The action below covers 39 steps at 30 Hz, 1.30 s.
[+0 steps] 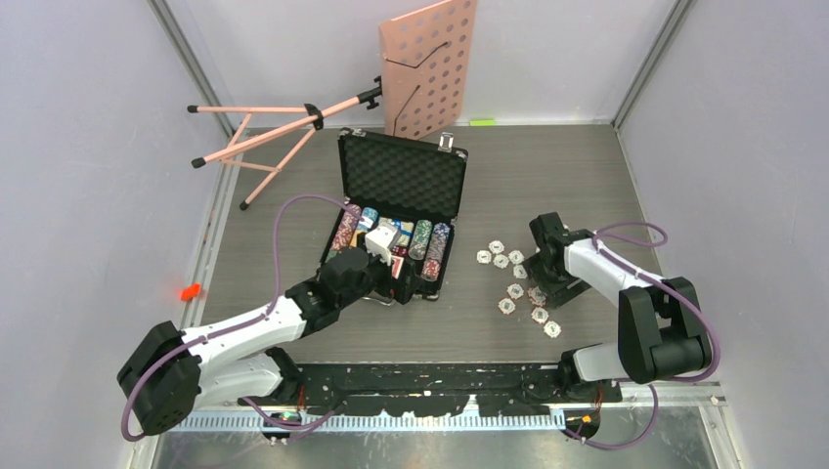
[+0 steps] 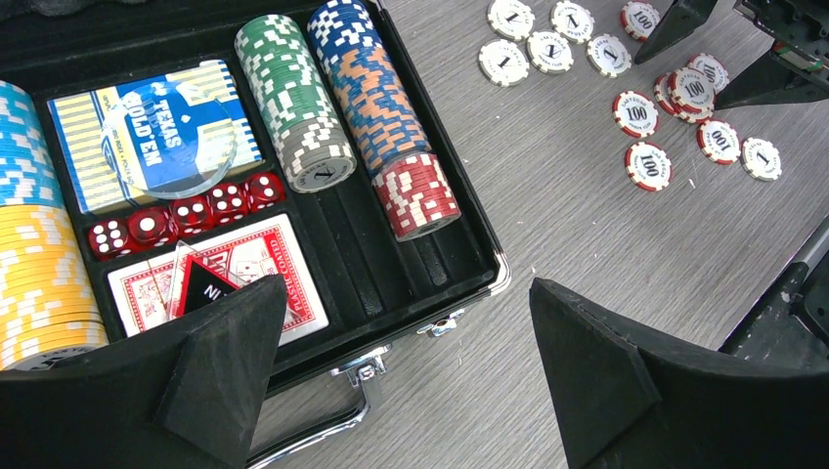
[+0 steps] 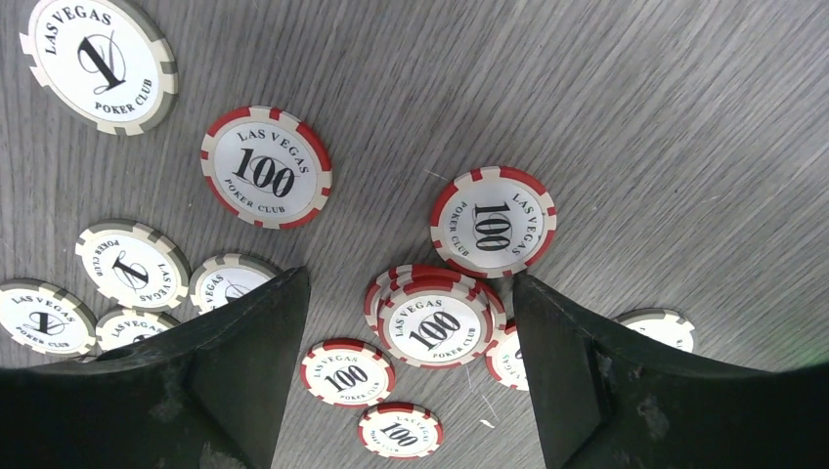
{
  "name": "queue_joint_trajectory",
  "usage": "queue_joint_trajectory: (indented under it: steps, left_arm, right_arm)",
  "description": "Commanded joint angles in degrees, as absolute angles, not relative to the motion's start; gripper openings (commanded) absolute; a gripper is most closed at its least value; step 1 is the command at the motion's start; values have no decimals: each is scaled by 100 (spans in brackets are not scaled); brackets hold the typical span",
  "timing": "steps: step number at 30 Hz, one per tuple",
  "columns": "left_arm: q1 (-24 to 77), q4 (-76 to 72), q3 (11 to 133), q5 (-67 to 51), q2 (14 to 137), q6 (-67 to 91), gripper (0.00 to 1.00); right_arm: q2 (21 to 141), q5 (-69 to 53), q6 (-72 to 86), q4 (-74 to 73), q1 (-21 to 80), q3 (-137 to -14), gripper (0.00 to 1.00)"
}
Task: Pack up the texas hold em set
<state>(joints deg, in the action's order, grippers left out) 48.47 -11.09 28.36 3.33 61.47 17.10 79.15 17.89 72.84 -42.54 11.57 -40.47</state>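
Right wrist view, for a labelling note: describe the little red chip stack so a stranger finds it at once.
Right of the open black case, loose chips lie scattered on the table. Within the open right gripper sits the chip stack: red-edged 100 chips piled up, where neighbours lie flat.

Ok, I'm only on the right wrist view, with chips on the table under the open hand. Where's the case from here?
Observer: In the top view the case lies open, to the left of the loose chips.
Operator: Any room left in it for these?
Observer: Yes. The left wrist view shows bare grooves in front of the green and grey row and the red row.
Operator: And the left hand, is it in my way?
Observer: The left hand hovers open over the case's handle edge, holding nothing.
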Motion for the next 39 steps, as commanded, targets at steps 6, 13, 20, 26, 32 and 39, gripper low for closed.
queue_joint_trajectory:
  steps: [6, 13, 20, 26, 32, 39]
  left_arm:
    - [4843, -1406, 2837, 404, 6173, 1582, 99]
    - [4843, -1374, 2881, 430, 6246, 1560, 99]
    - [4843, -1369, 2882, 448, 6240, 1547, 99]
    - [4843, -1362, 2883, 450, 6238, 1538, 99]
    - [4843, -1362, 2881, 449, 6223, 1529, 99]
    - [4847, -1367, 2892, 375, 6272, 1529, 99]
  right_arm:
    - [8094, 1690, 7364, -3946, 1167, -3932, 75]
    - [8349, 1507, 7292, -4063, 1263, -4049, 74]
    - [8631, 1265, 7104, -4047, 1266, -4031, 72]
    - [8811, 1180, 6980, -4071, 1261, -4034, 62]
    - [8745, 1186, 6901, -4129, 1263, -3972, 41]
    - [8608, 859, 6815, -4131, 1256, -3931, 28]
